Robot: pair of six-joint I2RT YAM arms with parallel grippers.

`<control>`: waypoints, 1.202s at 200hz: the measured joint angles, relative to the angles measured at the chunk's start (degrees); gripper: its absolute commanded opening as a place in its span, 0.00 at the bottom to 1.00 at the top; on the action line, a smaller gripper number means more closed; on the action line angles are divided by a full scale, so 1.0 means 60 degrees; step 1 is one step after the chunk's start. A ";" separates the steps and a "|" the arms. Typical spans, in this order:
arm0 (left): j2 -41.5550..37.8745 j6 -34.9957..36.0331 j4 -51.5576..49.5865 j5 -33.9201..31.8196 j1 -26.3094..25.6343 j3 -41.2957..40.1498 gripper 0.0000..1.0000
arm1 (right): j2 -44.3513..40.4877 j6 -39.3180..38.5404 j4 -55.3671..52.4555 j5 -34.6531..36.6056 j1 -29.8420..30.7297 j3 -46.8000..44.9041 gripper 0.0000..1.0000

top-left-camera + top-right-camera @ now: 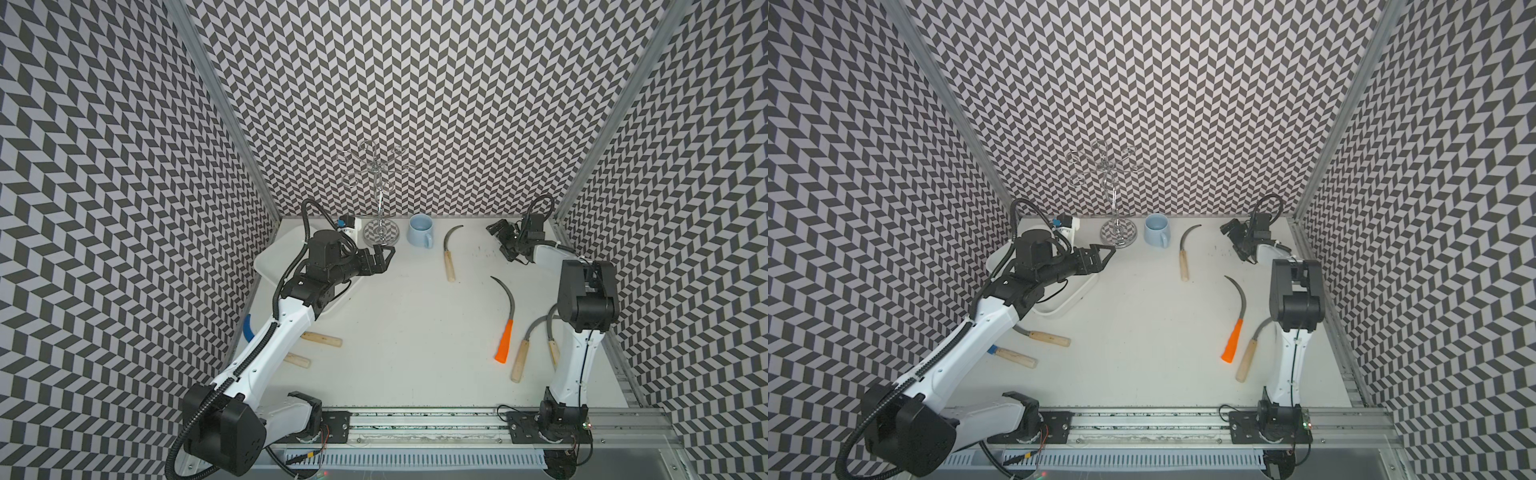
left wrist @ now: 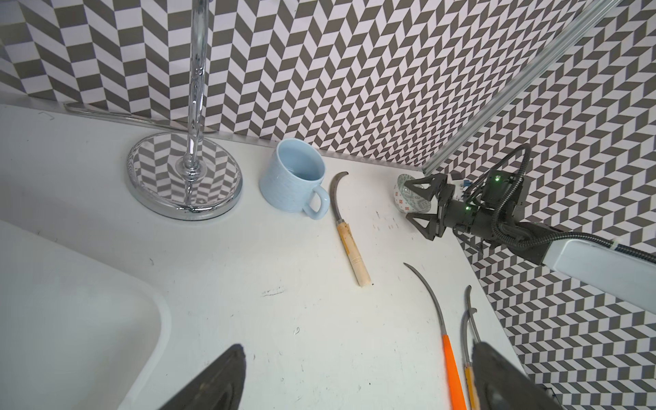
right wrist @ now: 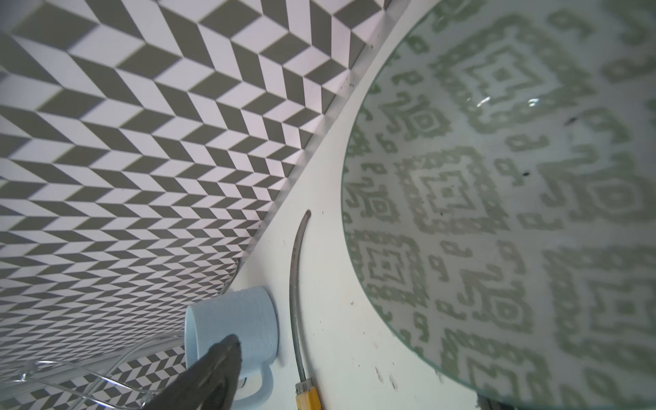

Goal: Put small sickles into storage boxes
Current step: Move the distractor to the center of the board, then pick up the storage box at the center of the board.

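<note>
Walls are grey-white chevron, tray white, mug light blue, bowl green-patterned, one sickle orange-handled.

Honestly, no readable text, label, brand or number anywhere in these shots, and the green marks on the bowl look like plain pattern, not writing.
</note>
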 measured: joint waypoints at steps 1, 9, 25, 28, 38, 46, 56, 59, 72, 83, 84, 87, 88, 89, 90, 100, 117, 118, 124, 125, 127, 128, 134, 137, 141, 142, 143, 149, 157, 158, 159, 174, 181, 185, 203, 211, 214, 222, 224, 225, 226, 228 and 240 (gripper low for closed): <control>-0.0007 -0.0004 -0.0007 -0.0007 0.0000 -0.0004 1.00 | 0.0000 -0.0004 0.0000 0.0000 -0.0007 0.0011 1.00; -0.0073 -0.0036 -0.0106 -0.0113 0.0000 -0.0040 1.00 | 0.0000 -0.0018 -0.0011 -0.0004 -0.0069 0.0127 1.00; -0.0153 -0.0091 -0.0386 -0.0437 0.0004 -0.0051 0.99 | 0.0000 -0.0018 -0.0062 -0.0036 -0.0142 0.0361 1.00; -0.0157 -0.0109 -0.0474 -0.0594 0.0004 -0.0051 0.99 | 0.0000 -0.0018 -0.0084 -0.0055 -0.0142 0.0397 1.00; -0.0142 -0.0189 -0.0801 -0.0914 0.0007 -0.0047 1.00 | -0.0004 -0.0015 -0.0171 -0.0127 -0.0120 0.0488 1.00; -0.0047 -0.0255 -0.1118 -0.1191 0.0036 -0.0029 1.00 | -0.0040 -0.0011 -0.0277 -0.0178 -0.0066 0.0492 1.00; 0.0186 -0.0291 -0.1508 -0.1464 0.0069 0.0015 1.00 | -0.0211 0.0004 -0.0379 -0.0182 0.0051 0.0291 1.00; 0.0273 -0.0299 -0.1632 -0.1541 0.0080 0.0036 1.00 | -0.0284 0.0004 -0.0401 -0.0186 0.0095 0.0193 1.00; 0.0750 -0.0310 -0.2109 -0.1810 0.0109 0.0127 1.00 | -0.0809 0.0029 -0.0474 -0.0164 0.0350 -0.0466 1.00; 0.1155 -0.0299 -0.2466 -0.2029 0.0127 0.0157 1.00 | -0.1362 0.0036 -0.0605 -0.0142 0.0612 -0.1013 1.00; 0.1177 -0.0299 -0.2495 -0.2033 0.0127 0.0157 1.00 | -0.1392 0.0033 -0.0608 -0.0146 0.0630 -0.1045 1.00; 0.1271 -0.0295 -0.2601 -0.2095 0.0127 0.0168 1.00 | -0.1541 0.0029 -0.0652 -0.0146 0.0707 -0.1162 1.00; 0.1326 -0.0291 -0.2663 -0.2138 0.0131 0.0175 1.00 | -0.1617 0.0036 -0.0659 -0.0146 0.0750 -0.1217 1.00; 0.1351 -0.0288 -0.2692 -0.2153 0.0131 0.0182 0.99 | -0.1654 0.0040 -0.0659 -0.0142 0.0769 -0.1246 1.00; 0.1370 -0.0288 -0.2728 -0.2157 0.0135 0.0193 0.99 | -0.1683 0.0036 -0.0659 -0.0146 0.0787 -0.1271 1.00; 0.1716 -0.0251 -0.3177 -0.2368 0.0135 0.0350 0.99 | -0.2211 0.0040 -0.0710 -0.0149 0.1060 -0.1621 1.00; 0.2361 -0.0066 -0.3912 -0.2783 0.0135 0.0969 0.99 | -0.3049 0.0062 -0.0736 -0.0186 0.1497 -0.2069 1.00; 0.2390 -0.0066 -0.3942 -0.2798 0.0135 0.1005 0.99 | -0.3082 0.0062 -0.0736 -0.0189 0.1515 -0.2084 1.00; 0.2681 0.0015 -0.4182 -0.2965 0.0135 0.1315 1.00 | -0.3348 0.0066 -0.0732 -0.0208 0.1654 -0.2200 1.00; 0.2718 0.0022 -0.4207 -0.2983 0.0135 0.1359 1.00 | -0.3410 0.0066 -0.0732 -0.0219 0.1687 -0.2226 1.00; 0.2838 0.0058 -0.4277 -0.3042 0.0135 0.1475 1.00 | -0.3483 0.0066 -0.0736 -0.0222 0.1719 -0.2251 1.00; 0.2878 0.0073 -0.4302 -0.3060 0.0135 0.1519 1.00 | -0.3548 0.0066 -0.0736 -0.0229 0.1756 -0.2277 1.00; 0.3173 0.0168 -0.4484 -0.3228 0.0135 0.1832 1.00 | -0.3789 0.0062 -0.0743 -0.0273 0.1883 -0.2353 1.00; 0.3315 0.0211 -0.4575 -0.3319 0.0135 0.1982 0.99 | -0.3894 0.0062 -0.0739 -0.0299 0.1945 -0.2386 1.00; 0.3523 0.0291 -0.4670 -0.3446 0.0135 0.2186 1.00 | -0.4054 0.0062 -0.0743 -0.0339 0.2022 -0.2422 1.00; 0.3552 0.0313 -0.4696 -0.3472 0.0131 0.2215 0.99 | -0.4084 0.0062 -0.0743 -0.0342 0.2033 -0.2430 1.00; 0.3585 0.0324 -0.4714 -0.3501 0.0131 0.2244 0.99 | -0.4127 0.0062 -0.0747 -0.0361 0.2058 -0.2437 1.00; 0.3836 0.0474 -0.4849 -0.3679 0.0131 0.2484 0.99 | -0.4317 0.0062 -0.0765 -0.0412 0.2131 -0.2470 1.00; 0.4091 0.0656 -0.5016 -0.3891 0.0131 0.2725 0.99 | -0.4554 0.0058 -0.0794 -0.0506 0.2200 -0.2506 1.00; 0.4105 0.0667 -0.5027 -0.3912 0.0131 0.2747 0.99 | -0.4590 0.0055 -0.0801 -0.0521 0.2208 -0.2514 1.00; 0.4131 0.0678 -0.5045 -0.3927 0.0127 0.2769 0.99 | -0.4608 0.0055 -0.0805 -0.0528 0.2211 -0.2514 1.00; 0.4535 0.1020 -0.5431 -0.4328 0.0124 0.3144 0.98 | -0.5027 -0.0018 -0.0940 -0.0652 0.2226 -0.2550 1.00; 0.4717 0.1180 -0.5610 -0.4499 0.0124 0.3311 0.97 | -0.5217 -0.0051 -0.1038 -0.0681 0.2222 -0.2557 1.00; 0.4801 0.1260 -0.5686 -0.4579 0.0124 0.3388 0.96 | -0.5326 -0.0062 -0.1089 -0.0710 0.2222 -0.2568 1.00; 0.5173 0.1592 -0.5945 -0.4921 0.0124 0.3508 0.93 | -0.5890 -0.0131 -0.1195 -0.0827 0.2215 -0.2728 1.00; 0.5286 0.1734 -0.6073 -0.5009 0.0124 0.3504 0.90 | -0.6200 -0.0164 -0.1235 -0.0903 0.2208 -0.2871 1.00; 0.5326 0.1774 -0.6120 -0.5027 0.0124 0.3501 0.89 | -0.6320 -0.0182 -0.1257 -0.0936 0.2208 -0.2925 1.00; 0.5413 0.1883 -0.6193 -0.5085 0.0124 0.3490 0.85 | -0.6604 -0.0204 -0.1293 -0.1016 0.2208 -0.3075 1.00; 0.5428 0.1931 -0.6200 -0.5107 0.0124 0.3483 0.85 | -0.6681 -0.0211 -0.1304 -0.1042 0.2208 -0.3122 1.00; 0.5435 0.1945 -0.6204 -0.5111 0.0124 0.3483 0.85 | -0.6706 -0.0211 -0.1308 -0.1049 0.2208 -0.3140 1.00; 0.5442 0.1960 -0.6207 -0.5115 0.0124 0.3479 0.84 | -0.6761 -0.0215 -0.1311 -0.1071 0.2208 -0.3169 1.00; 0.5457 0.1971 -0.6218 -0.5129 0.0124 0.3468 0.84 | -0.6849 -0.0233 -0.1319 -0.1086 0.2208 -0.3220 1.00; 0.5501 0.2138 -0.6266 -0.5191 0.0124 0.3432 0.79 | -0.7231 -0.0270 -0.1322 -0.1195 0.2208 -0.3497 1.00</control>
